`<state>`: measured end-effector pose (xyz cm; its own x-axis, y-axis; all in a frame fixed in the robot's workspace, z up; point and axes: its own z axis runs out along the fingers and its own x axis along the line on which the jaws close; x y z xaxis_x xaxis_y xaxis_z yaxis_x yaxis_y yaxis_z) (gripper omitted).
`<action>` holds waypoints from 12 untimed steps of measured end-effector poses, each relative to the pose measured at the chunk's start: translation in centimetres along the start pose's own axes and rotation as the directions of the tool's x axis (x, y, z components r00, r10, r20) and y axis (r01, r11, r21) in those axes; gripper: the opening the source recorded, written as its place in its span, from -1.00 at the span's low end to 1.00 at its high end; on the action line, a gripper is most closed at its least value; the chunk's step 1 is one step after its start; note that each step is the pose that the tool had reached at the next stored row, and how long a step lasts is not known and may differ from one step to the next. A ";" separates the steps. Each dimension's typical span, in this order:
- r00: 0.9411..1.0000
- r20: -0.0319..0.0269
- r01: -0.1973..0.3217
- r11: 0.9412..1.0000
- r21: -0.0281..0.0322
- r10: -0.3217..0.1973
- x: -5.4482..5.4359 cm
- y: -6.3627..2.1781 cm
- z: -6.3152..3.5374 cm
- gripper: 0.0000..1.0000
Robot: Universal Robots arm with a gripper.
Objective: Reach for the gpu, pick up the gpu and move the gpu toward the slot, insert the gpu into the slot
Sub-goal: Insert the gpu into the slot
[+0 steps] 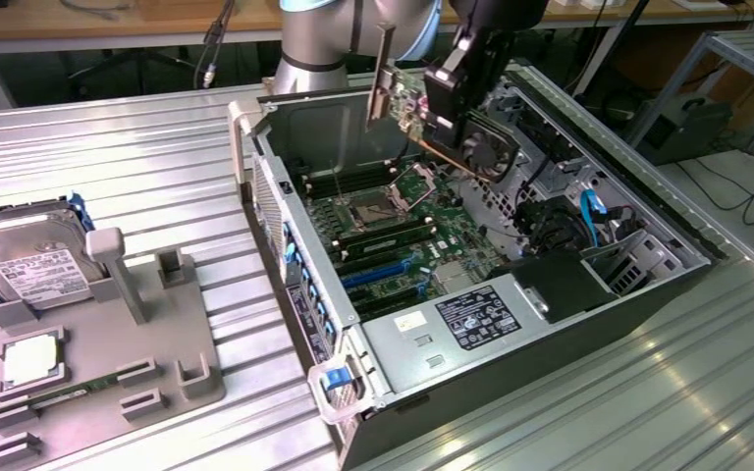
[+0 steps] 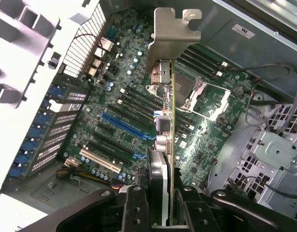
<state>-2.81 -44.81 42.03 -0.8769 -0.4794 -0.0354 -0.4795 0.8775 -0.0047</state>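
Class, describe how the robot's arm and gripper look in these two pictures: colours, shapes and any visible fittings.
The arm is a smooth, round, silvery-grey tube. The gripper is black and boxy. In the wrist view its fingers are flat black links joined by round pivot bolts. No markings can be read on either.

Light: bright | glare: metal table (image 1: 115, 157) | case interior (image 1: 338, 137): shaded

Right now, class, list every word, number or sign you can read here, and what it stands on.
No text reads clearly.
On the power supply label: print too small to read.
On the hard drive label: print too small to read.
On the case sticker: blurred, unreadable.
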 end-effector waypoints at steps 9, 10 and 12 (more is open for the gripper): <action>0.998 0.000 0.061 0.998 -0.002 -0.061 0.0 0.00 0.00 -0.44; 0.998 0.000 0.068 0.998 -0.002 -0.068 0.0 0.00 0.00 -0.44; 0.997 0.000 0.080 0.997 -0.003 -0.080 0.0 0.00 0.00 -0.44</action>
<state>-2.80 -44.81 42.03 -0.8357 -0.5481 -0.0354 -0.5483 0.8363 -0.0047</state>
